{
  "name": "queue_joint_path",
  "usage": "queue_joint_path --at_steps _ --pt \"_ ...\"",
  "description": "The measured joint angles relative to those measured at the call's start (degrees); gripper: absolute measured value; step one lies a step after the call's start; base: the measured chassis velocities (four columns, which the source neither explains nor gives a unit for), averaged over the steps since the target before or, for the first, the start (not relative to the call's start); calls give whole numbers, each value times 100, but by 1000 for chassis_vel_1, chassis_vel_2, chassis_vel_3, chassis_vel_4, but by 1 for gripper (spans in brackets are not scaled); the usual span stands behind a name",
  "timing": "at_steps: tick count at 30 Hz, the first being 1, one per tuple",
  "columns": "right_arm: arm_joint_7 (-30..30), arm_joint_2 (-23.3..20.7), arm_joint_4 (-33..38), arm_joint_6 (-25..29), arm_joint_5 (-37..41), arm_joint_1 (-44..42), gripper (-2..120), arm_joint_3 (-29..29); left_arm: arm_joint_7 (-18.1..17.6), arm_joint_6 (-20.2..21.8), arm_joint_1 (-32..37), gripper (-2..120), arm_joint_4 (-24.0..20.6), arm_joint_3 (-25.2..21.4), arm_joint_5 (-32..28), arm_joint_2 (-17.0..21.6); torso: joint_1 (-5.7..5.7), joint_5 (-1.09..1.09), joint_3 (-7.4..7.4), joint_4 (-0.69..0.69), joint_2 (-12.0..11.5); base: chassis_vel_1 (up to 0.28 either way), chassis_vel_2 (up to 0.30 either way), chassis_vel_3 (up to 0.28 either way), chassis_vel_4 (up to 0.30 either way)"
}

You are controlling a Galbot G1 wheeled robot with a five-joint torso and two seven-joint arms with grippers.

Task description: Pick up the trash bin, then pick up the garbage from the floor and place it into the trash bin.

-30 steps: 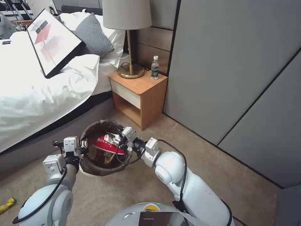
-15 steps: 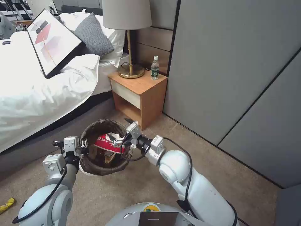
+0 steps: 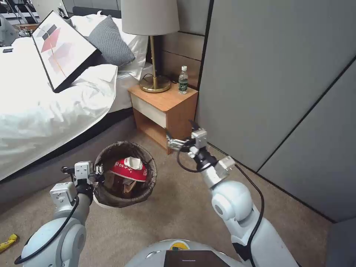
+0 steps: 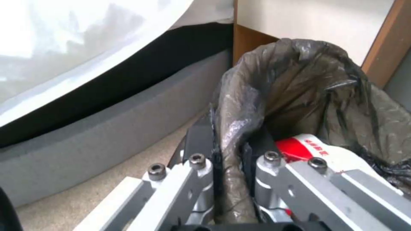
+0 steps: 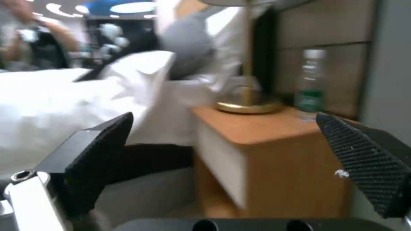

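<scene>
1. Bed [image 3: 44, 111], white bedding, along the robot's left; framed picture [image 3: 63, 50] lying tilted on it, grey pillow [image 3: 109, 40] behind.
2. Carpeted floor [image 3: 178, 207] in front; grey wall panels [image 3: 278, 74] to the right.
3. Wooden nightstand [image 3: 165, 111] between bed and wall, carrying a lamp [image 3: 152, 44] with brass base and a small green-labelled bottle [image 3: 183, 80] standing upright just beside the base.
4. Trash bin [image 3: 124, 174], dark bag folded over rim, held off the floor in front of the bed frame, near the nightstand's corner. Inside: crumpled red-and-white packet [image 3: 128, 170] on top, brownish wrapper below it, probably paper; too shaded to confirm.
5. Left tool [image 3: 97, 172] at the bin's near-left rim. Left wrist view: left tool [image 4: 229, 160] clamped on the bagged rim, one finger [image 4: 201, 144] outside the wall, the other inside, bag [image 4: 300, 80] bunched between them, red-and-white packet [image 4: 308, 149] just beyond.
6. Right tool [image 3: 174, 141] raised, well apart from the bin, close to the nightstand's front corner. Right wrist view: textured pads [image 5: 364, 160] wide apart, nothing between them; nightstand [image 5: 274, 154] and bottle [image 5: 311, 86] ahead, blurred.
7. Yellow wrapper [image 3: 8, 243] on the carpet at far left, well apart from the bin.
</scene>
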Motion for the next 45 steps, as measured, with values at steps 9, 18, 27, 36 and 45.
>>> queue_joint_path --at_steps 9,18,27,36,45 --pt "-51 21 9 426 -223 -931 100 1080 -1 41 13 7 0 -22 -10 8 0 0 0 0 0 0 0 0 0" --pt "-193 99 -175 672 -320 -1254 100 1790 -1 55 20 7 -1 -20 12 -17 0 0 0 0 0 0 0 0 0" --pt "-199 78 -175 704 -315 -1365 100 1884 -2 58 47 7 0 -25 23 -31 0 -1 0 1 0 0 0 0 0" --pt "-176 70 -176 695 -303 -1366 100 1894 0 59 82 7 0 -27 33 -41 0 -1 0 2 0 17 11 17 14" --pt "-168 57 -168 674 -282 -1377 100 1891 9 59 92 7 0 -33 34 -38 0 -1 0 0 0 11 12 8 9"
